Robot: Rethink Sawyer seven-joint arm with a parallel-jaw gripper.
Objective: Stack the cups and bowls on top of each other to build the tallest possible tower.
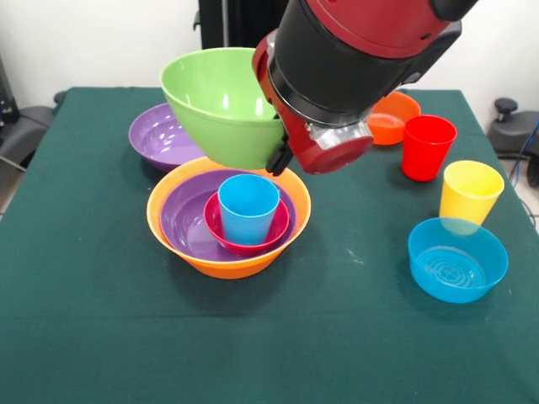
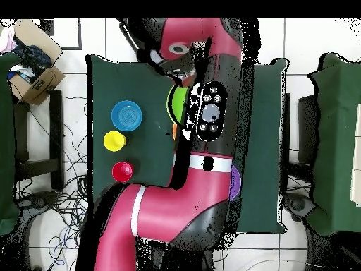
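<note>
My gripper (image 1: 278,156) is shut on the rim of the lime green bowl (image 1: 221,105) and holds it tilted in the air, above and just in front of the tower. The tower is the large orange bowl (image 1: 181,244) with a purple bowl (image 1: 181,220), the small pink-red bowl (image 1: 244,246) and the blue cup (image 1: 248,207) nested in it. In the overhead view my arm (image 2: 204,134) hides the tower; only a sliver of the green bowl (image 2: 175,102) shows. The red cup (image 1: 427,146), yellow cup (image 1: 470,192) and small blue bowl (image 1: 457,259) stand apart on the right.
The second purple bowl (image 1: 158,135) lies behind the tower on the left. The small orange bowl (image 1: 393,118) sits behind the red cup. In the overhead view the blue bowl (image 2: 127,115), yellow cup (image 2: 114,140) and red cup (image 2: 122,171) line up on the left.
</note>
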